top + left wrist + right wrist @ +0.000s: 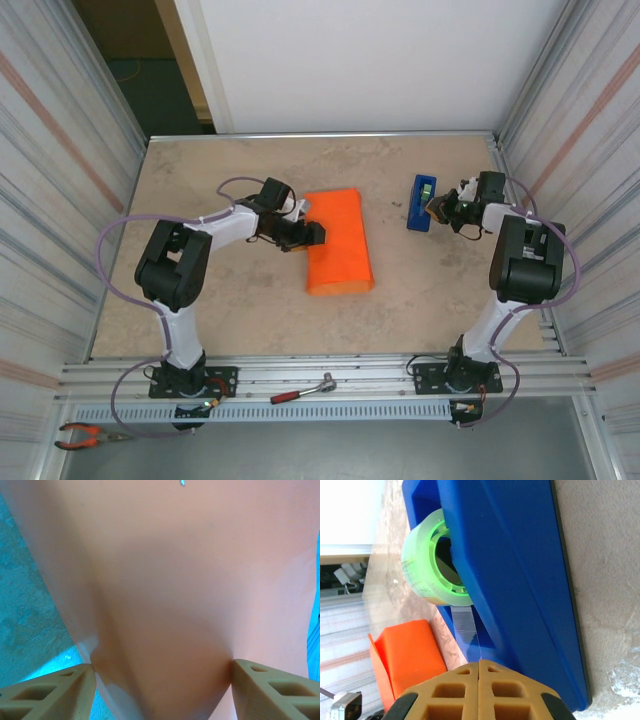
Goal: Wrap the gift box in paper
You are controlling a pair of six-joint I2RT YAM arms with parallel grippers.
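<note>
Two robot arms, left arm (180, 262), right arm (525, 262), at the near edge of the tabletop (250, 310), one orange paper (338, 245) bundle, one blue tape dispenser (421, 203), one tape roll (425, 565), one tape strip (465, 625), one ratchet (300, 390), one pliers (85, 435).

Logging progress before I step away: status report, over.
Left gripper astride the paper, jaws wide, grip unclear. Right gripper shut on tape at blue dispenser. Nothing blocking.

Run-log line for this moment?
left end effector: gripping paper | right end effector: shut on tape at dispenser
</note>
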